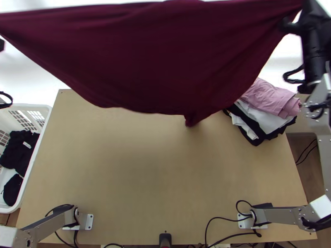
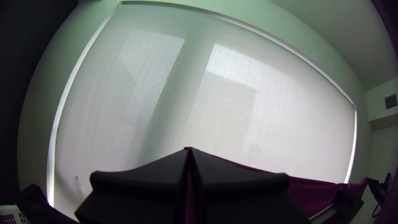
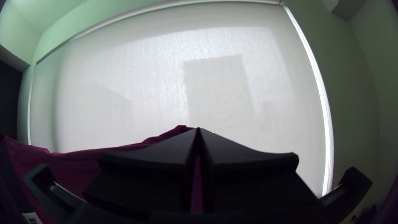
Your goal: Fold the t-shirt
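The dark red t-shirt (image 1: 157, 58) hangs stretched out in the air between both grippers, over the far part of the table, a small corner dangling from its lower edge. Part of my left gripper (image 1: 1, 44) shows at the top view's left edge; my right gripper (image 1: 294, 25) is at the upper right, at the cloth's other end. In the left wrist view, my left gripper (image 2: 188, 150) is shut on the t-shirt (image 2: 311, 194). The right wrist view has my right gripper (image 3: 198, 130) shut on the t-shirt (image 3: 78, 164). The cloth's far side is hidden.
A stack of folded clothes (image 1: 271, 99), pink on top of white and black, lies at the table's right rear. Left of the table (image 1: 145, 173) stands a white basket (image 1: 40, 142) holding black clothes (image 1: 18, 153).
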